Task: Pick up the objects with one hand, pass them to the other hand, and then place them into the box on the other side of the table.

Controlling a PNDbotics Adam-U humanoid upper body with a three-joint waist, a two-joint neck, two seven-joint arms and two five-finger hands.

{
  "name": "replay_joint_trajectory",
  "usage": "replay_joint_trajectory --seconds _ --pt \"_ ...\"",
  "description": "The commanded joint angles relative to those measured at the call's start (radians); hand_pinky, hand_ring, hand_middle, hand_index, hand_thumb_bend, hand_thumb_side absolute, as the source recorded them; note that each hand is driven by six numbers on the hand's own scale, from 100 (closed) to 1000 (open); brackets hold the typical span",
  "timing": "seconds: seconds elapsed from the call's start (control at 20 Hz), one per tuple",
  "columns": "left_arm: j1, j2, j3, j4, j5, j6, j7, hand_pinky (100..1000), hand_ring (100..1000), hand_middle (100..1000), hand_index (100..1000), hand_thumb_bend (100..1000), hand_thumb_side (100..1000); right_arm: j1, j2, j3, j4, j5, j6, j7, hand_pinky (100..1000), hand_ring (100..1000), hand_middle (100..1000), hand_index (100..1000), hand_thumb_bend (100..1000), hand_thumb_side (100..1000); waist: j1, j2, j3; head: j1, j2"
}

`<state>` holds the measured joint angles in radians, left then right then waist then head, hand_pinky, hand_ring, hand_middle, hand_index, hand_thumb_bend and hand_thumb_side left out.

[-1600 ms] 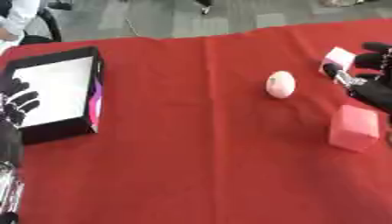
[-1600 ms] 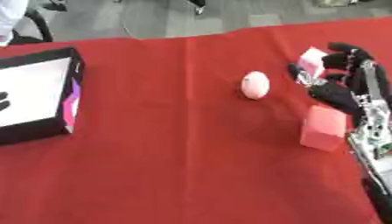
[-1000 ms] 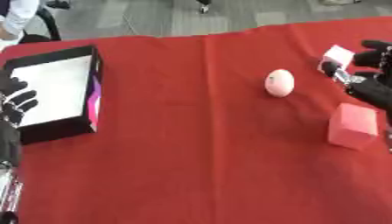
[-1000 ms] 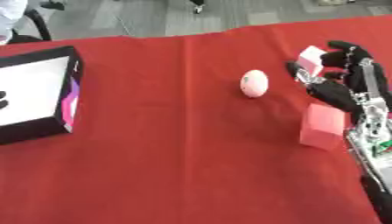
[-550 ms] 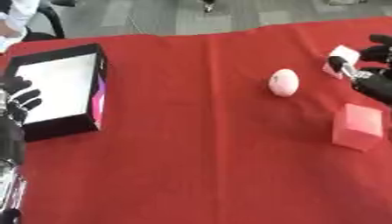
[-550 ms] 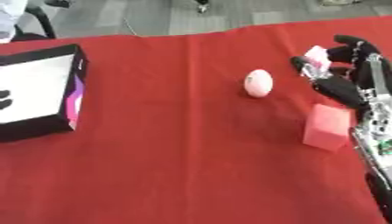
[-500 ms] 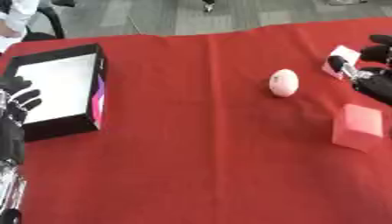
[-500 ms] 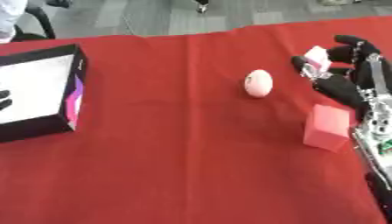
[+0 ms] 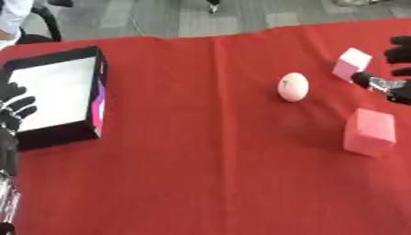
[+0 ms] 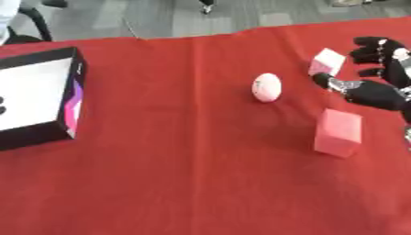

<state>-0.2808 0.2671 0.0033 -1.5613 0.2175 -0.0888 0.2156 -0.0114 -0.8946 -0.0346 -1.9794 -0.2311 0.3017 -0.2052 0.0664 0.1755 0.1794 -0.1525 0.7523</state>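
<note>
On the red tablecloth (image 10: 176, 174), we find our right hand (image 10: 379, 94) spread wide at the right edge, fingers straight and thumb reaching out, gripping nothing. The small pale pink cube (image 10: 327, 61) lies just to the hand's left, between thumb and fingers and close to the thumb tip; whether they touch, we cannot tell. The cube sits turned at an angle, one corner toward the far edge, with no long side to speak of. A white round ball (image 10: 266, 87) rests further left, apart from the cube, and a larger pink block (image 10: 338, 132) stands nearer us, just below the hand. We judge the right hand far the nearer to all three, so the pick falls to it. Our left hand (image 9: 14, 106) waits at the left edge with fingers relaxed, empty, over the near corner of the black box (image 9: 24, 68), well apart from the objects across the cloth.
</note>
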Motion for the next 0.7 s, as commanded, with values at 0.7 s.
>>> replay_joint_trajectory --seconds 0.7 --pt "-0.005 0.052 0.012 -0.012 -0.008 -0.001 0.005 780 731 720 788 213 802 0.044 -0.301 -0.019 -0.021 -0.037 0.008 0.333 809 845 781 869 695 206 -0.034 -0.017 -0.008 -0.072 -0.01"
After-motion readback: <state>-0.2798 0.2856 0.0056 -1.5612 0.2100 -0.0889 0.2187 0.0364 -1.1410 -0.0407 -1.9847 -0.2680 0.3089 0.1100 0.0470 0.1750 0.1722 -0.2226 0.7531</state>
